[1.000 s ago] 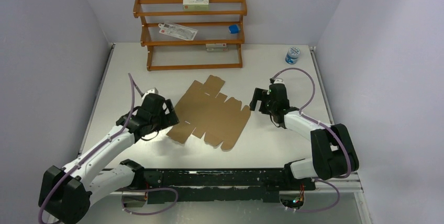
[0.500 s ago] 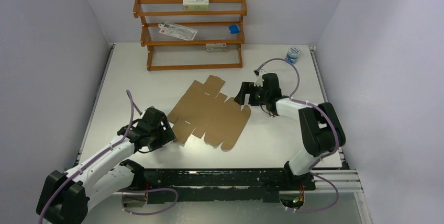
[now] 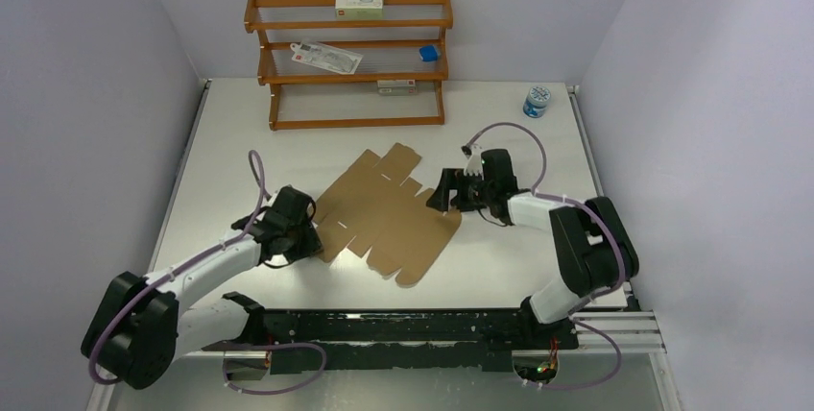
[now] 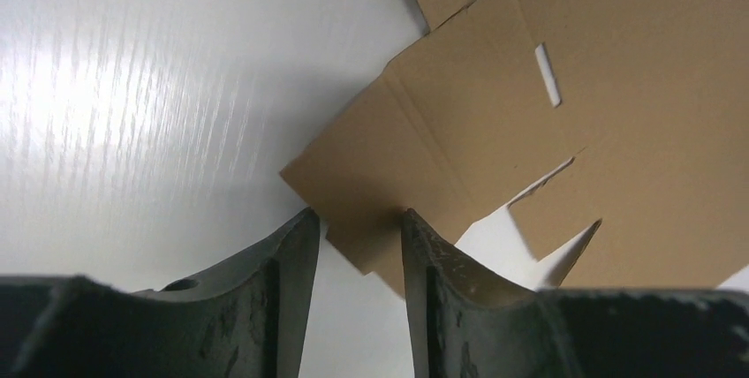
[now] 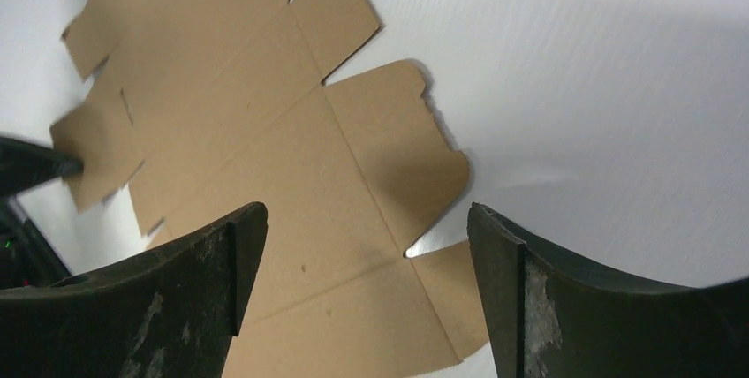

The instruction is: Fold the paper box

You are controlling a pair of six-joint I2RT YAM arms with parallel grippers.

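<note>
**Workpiece.** The paper box (image 3: 384,209) is an unfolded die-cut sheet. It lies mostly flat on the desk (image 3: 518,267) between the two arms, with the corner flap at the left jaws bent up slightly. Folding is judged not yet begun.

**Left gripper** (image 4: 353,235). It sits low at the sheet's near-left corner. The jaws are parted by a narrow gap, and the corner flap (image 4: 371,166) runs into that gap. The sheet faces the wrist camera flat-on, so the jaws flank the flap and do not pinch it. Nothing is held. This placement probably serves to anchor or catch the corner so the sheet does not slide.

**Right gripper** (image 5: 366,219). It hovers over the opposite edge with the jaws spread wide and empty. The rounded tab (image 5: 402,148) and its neighbouring panel lie between them. The wide opening suits pushing or scooping a panel up along its score line.

**Caution.** Thin card on a smooth desk shifts easily. A lift from one side without restraint at the other is likely to drag the whole sheet.
</note>
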